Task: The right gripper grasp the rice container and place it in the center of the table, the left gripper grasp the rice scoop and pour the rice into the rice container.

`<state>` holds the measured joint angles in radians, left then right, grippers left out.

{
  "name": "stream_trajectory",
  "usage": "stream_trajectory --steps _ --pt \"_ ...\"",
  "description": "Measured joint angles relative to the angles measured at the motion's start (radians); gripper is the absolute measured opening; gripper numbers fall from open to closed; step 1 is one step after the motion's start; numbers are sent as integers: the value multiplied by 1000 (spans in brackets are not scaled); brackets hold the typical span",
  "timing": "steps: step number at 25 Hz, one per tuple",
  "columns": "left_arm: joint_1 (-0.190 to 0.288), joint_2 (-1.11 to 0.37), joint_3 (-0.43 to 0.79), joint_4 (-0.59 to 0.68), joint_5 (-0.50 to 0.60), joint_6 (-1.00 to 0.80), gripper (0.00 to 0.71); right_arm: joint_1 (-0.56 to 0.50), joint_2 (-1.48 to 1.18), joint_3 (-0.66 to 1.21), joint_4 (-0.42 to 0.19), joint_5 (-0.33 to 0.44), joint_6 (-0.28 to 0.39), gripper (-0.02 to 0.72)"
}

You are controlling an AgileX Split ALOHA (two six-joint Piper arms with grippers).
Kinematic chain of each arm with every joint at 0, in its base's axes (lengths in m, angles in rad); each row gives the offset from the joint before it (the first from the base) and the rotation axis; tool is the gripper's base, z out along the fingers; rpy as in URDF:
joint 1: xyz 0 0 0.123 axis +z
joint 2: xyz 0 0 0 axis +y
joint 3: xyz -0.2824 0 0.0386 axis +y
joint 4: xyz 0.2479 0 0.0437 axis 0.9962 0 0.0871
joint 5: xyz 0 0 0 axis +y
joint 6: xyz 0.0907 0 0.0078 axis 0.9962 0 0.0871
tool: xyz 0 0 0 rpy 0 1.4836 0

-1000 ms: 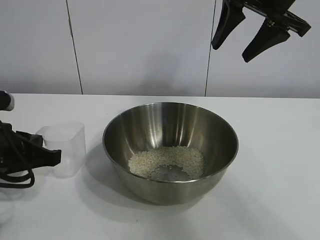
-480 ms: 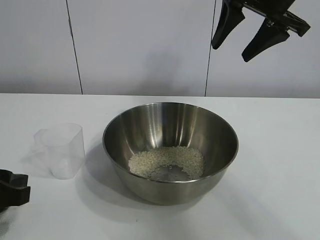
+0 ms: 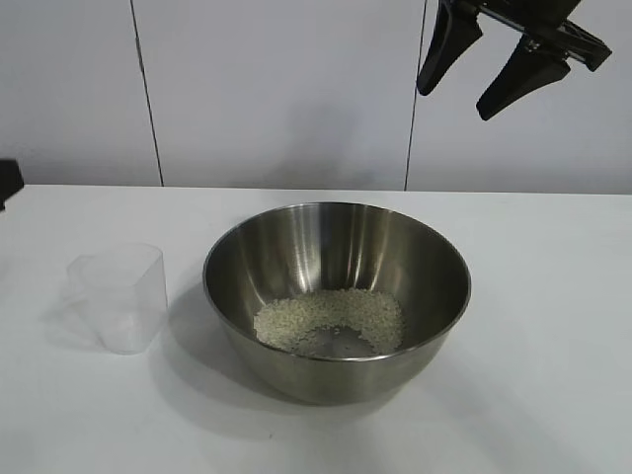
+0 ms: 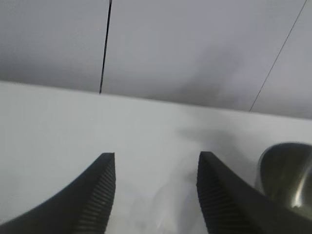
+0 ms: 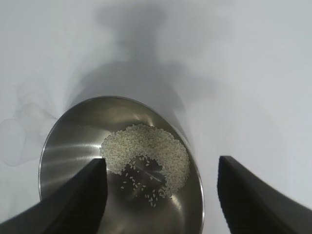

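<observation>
The rice container (image 3: pixel 336 259), a shiny steel bowl, stands in the middle of the table (image 3: pixel 553 296) with rice (image 3: pixel 331 318) spread across its bottom. The rice scoop (image 3: pixel 120 294), a translucent cup, stands upright and empty to the bowl's left, with nothing holding it. My right gripper (image 3: pixel 454 104) hangs open and empty high above the bowl's right side. Its wrist view looks down on the bowl (image 5: pixel 68 151) and rice (image 5: pixel 146 146) between its open fingers (image 5: pixel 161 168). My left gripper (image 4: pixel 155 161) is open and empty, with the bowl's rim (image 4: pixel 287 170) off to one side. In the exterior view only a black bit of the left arm (image 3: pixel 5 180) shows at the left edge.
A white panelled wall (image 3: pixel 276 89) with dark seams stands behind the table. White tabletop lies in front of the bowl and to its right.
My left gripper has let go of the scoop and drawn back to the left, nearly out of the exterior view. The scoop stays upright. The right gripper and the bowl have not moved.
</observation>
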<state>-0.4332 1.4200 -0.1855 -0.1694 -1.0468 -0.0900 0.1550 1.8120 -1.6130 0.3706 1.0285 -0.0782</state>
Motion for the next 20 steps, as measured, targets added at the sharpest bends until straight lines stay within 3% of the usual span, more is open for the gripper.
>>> stream_trajectory --steps 4,6,13,17,20 --pt "0 -47 -203 122 419 14 378 0 0 0 0 0 0 452" --pt "0 -42 -323 163 695 2 378 0 0 0 0 0 0 452" --pt "0 -22 -766 169 1379 -121 378 0 0 0 0 0 -1 452" --pt "0 27 -1011 129 1702 -130 378 0 0 0 1 0 -1 452" --pt "0 115 -1111 54 1807 -130 378 0 0 0 3 4 -1 452"
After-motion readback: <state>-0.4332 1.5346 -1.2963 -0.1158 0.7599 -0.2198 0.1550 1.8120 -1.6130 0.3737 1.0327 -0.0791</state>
